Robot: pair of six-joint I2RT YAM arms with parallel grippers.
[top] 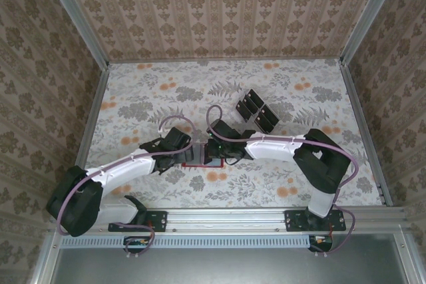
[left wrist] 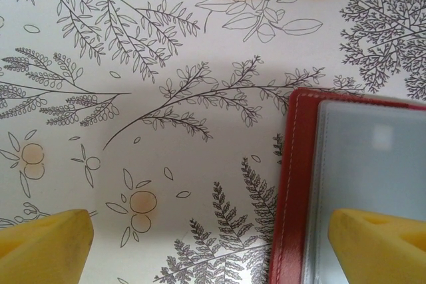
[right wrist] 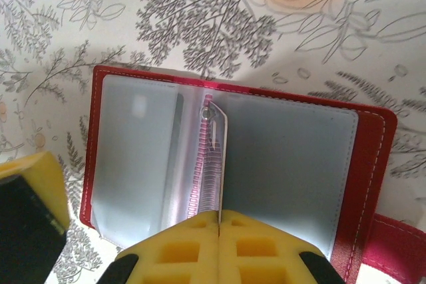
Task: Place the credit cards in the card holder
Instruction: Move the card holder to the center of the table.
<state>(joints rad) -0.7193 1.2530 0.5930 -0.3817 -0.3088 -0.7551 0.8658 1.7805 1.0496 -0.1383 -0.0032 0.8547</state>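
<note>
The red card holder (right wrist: 373,164) lies open and flat on the floral table, its greyish inside facing up. My right gripper (right wrist: 218,217) is shut on one clear plastic sleeve (right wrist: 216,157) of the holder and holds that sleeve upright at the spine. My left gripper (left wrist: 210,231) is open at the holder's (left wrist: 299,184) left edge, with one yellow finger (left wrist: 379,244) over the grey inside and the other finger (left wrist: 43,247) over bare table. From above, both grippers meet at the holder (top: 195,162). The black credit cards (top: 265,118) stand further back on the table.
The cards sit in a slotted tray (top: 247,101) behind and to the right of the holder. Patterned walls with metal rails (top: 93,108) enclose the table on three sides. A red snap tab (right wrist: 399,244) sticks out at the holder's right edge.
</note>
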